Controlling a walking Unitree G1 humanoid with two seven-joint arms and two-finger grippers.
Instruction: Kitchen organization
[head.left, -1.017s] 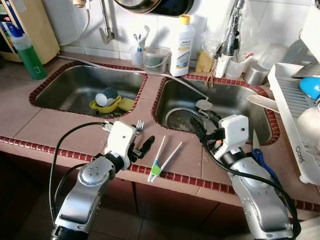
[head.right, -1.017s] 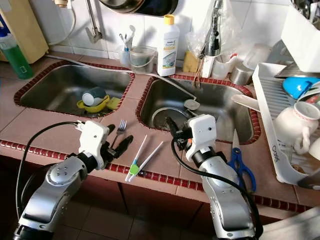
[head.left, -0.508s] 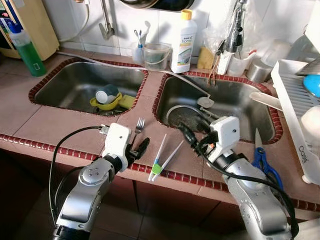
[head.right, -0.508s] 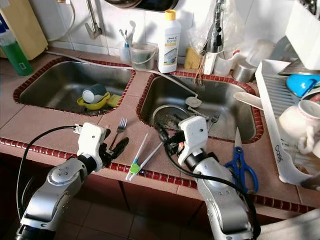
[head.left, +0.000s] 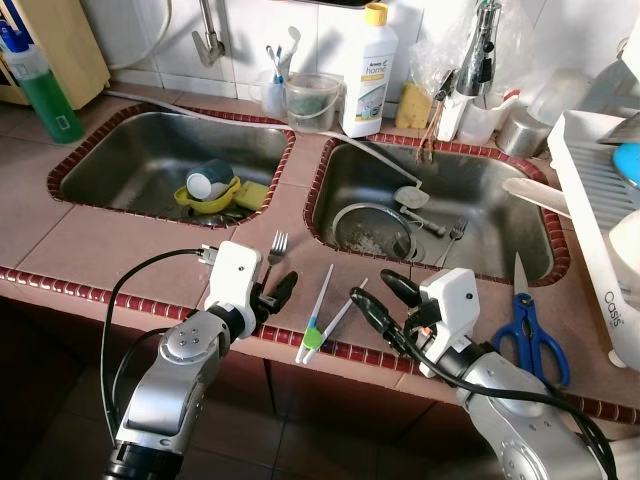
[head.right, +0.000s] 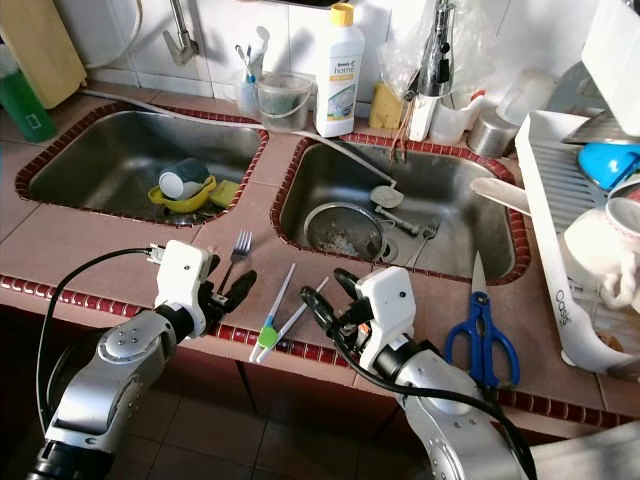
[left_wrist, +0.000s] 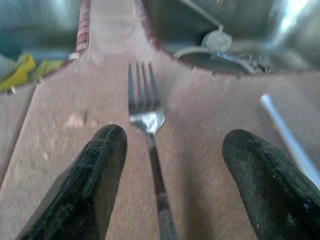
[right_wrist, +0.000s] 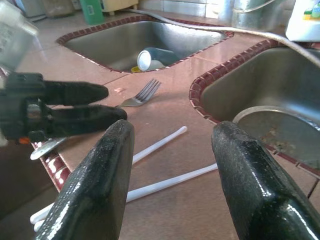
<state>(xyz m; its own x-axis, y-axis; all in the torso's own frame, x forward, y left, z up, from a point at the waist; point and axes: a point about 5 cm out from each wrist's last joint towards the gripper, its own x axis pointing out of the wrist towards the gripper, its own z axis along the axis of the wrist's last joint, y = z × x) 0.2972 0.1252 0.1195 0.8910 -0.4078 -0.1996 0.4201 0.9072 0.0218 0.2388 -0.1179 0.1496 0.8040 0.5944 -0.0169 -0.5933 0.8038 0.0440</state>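
Left gripper (head.left: 277, 293) sits low at the front edge of the tiled desk (head.left: 120, 250), jaws apart, straddling the handle of a fork (left_wrist: 148, 150). In the left wrist view the handle runs right between the two fingers (left_wrist: 90, 175), not touching either one as far as I can see, tines pointing toward the strip of desk between the two sinks.

Right gripper (head.left: 385, 300) is also down near the front edge, jaws spread wide and holding nothing. Its fingers (right_wrist: 95, 185) point across at the left gripper, and between the two lie a pair of white plastic sticks (head.left: 325, 310) with a green bit at the near end, flat on the desk just beside the fork.

Farther out on the right, blue-handled scissors (head.left: 528, 335) lie flat on the desk in front of the right sink (head.left: 520, 190). That sink has a round strainer (head.left: 370, 228), a ladle-type thing and another fork (head.left: 455, 235) in it. The left sink (head.left: 110, 160) holds a yellow bowl (head.left: 205, 203) with a dark cup (head.left: 207, 182) tipped in it and a sponge next to it.

Along the back wall: a white detergent bottle (head.left: 369, 70), a clear tub (head.left: 310, 100), a green bottle (head.left: 45, 95) far left. White dish rack (head.left: 590, 210) on the far right.
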